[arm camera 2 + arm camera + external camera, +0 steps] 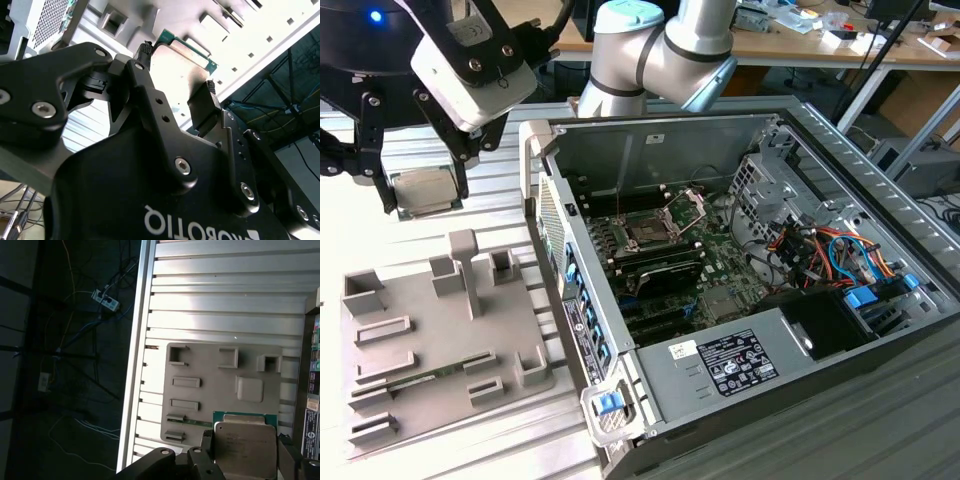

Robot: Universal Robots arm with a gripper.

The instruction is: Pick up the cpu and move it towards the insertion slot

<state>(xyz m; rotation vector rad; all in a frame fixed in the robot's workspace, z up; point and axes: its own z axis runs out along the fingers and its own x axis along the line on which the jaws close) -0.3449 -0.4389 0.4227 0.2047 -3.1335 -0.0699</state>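
Aloft, gripper (pixel 425 188) clasping cpu (pixel 246 450) — faint print, seemingly

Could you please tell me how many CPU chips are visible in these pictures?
1. The cpu is clamped in the gripper, in the air on the exterior view's left of the open computer case. Others could be hidden inside the case.

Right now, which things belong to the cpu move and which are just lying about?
Job:
cpu, held in the pincer
insertion slot

Lying about:
grey tray
memory stick
blue cables
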